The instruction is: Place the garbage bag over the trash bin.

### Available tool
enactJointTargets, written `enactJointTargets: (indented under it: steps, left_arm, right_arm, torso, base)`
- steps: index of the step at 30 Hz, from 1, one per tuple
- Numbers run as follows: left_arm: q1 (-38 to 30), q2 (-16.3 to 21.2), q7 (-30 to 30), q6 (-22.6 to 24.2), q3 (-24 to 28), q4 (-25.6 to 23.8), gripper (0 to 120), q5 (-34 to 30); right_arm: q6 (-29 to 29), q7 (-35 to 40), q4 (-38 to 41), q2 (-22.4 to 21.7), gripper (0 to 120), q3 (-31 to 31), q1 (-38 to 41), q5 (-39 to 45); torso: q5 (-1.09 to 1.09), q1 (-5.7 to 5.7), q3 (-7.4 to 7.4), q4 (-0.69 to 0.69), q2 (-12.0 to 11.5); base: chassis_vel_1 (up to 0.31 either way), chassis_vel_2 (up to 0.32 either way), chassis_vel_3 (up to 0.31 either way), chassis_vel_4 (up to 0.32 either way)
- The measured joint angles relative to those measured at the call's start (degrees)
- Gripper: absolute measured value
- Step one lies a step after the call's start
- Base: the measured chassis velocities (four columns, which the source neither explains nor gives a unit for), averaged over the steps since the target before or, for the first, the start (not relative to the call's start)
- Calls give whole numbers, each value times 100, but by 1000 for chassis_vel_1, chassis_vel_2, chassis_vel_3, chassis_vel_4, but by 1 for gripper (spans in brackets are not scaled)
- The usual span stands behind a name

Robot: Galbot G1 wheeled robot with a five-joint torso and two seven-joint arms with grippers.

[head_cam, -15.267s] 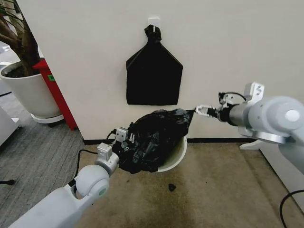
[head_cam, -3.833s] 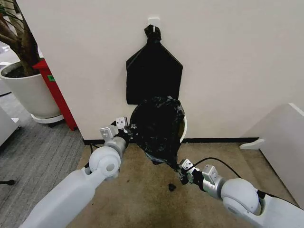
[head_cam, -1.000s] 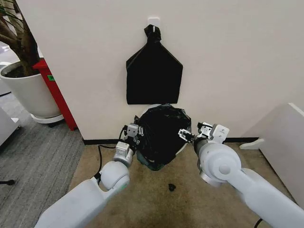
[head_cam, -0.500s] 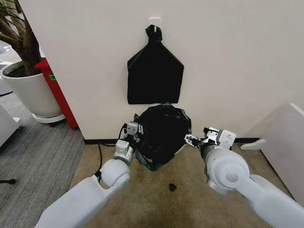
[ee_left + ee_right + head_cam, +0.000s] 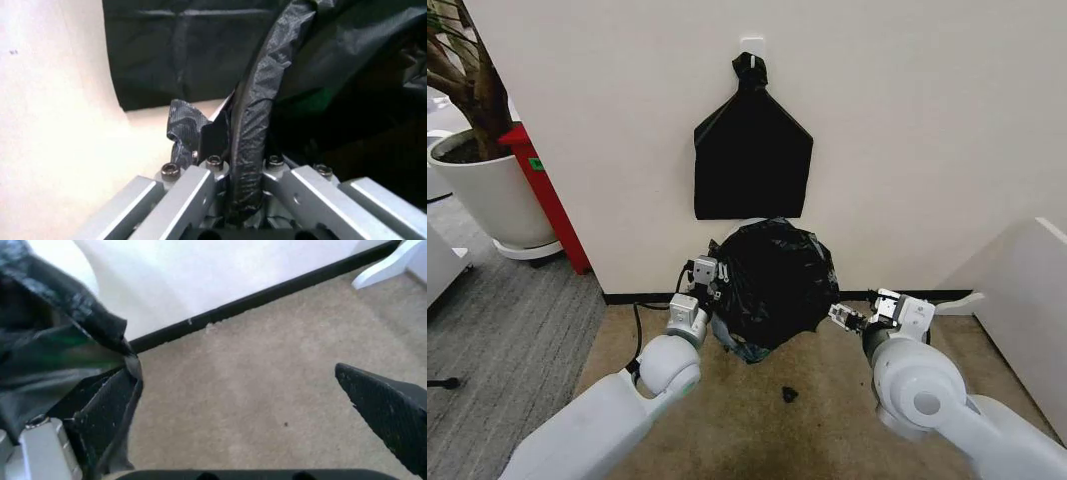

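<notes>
The glossy black garbage bag (image 5: 772, 285) is stretched over the trash bin, which leans against the wall. Only a thin pale sliver of the bin's rim (image 5: 752, 221) peeks out above the bag. My left gripper (image 5: 706, 277) is at the bag's left edge, shut on a rolled fold of the plastic (image 5: 250, 145). My right gripper (image 5: 848, 318) sits low beside the bag's right edge. It is open, with bare carpet between its fingers (image 5: 390, 412), and a flap of the bag (image 5: 100, 355) hangs against one finger.
A flat black bundle (image 5: 753, 160) hangs on the wall just above the bin. A large white plant pot (image 5: 482, 195) and a red stand (image 5: 542, 195) are at the left. White furniture (image 5: 1027, 290) is at the right. A small dark scrap (image 5: 788, 395) lies on the carpet.
My right gripper has dropped down and to the right, still beside the bag's right edge, and now stands open. The left gripper keeps its hold in the same place.
</notes>
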Motion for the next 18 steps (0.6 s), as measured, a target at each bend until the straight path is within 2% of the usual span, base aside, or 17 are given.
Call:
enactJointTargets:
  steps: [11,15,18]
  left_arm:
    - [349,218,-32,113,-149,-357,1,-266]
    - [492,301,-34,208,-308,-517,1,-650]
    - [649,400,41,247,-468,-628,1,-1016]
  right_arm:
    - [-95,-54,7,-46,100,149,-208,-145]
    - [-222,-357,-72,-64,100,302,-286,-144]
    - [-302,-858,-150,-142,100,461,-378,-55]
  torso:
    - [0,0,0,2,0]
    - [0,0,-1,2,-1]
    - [1,0,-1,3,-1]
  base:
    - [0,0,0,0]
    - [0,0,0,0]
    - [0,0,0,0]
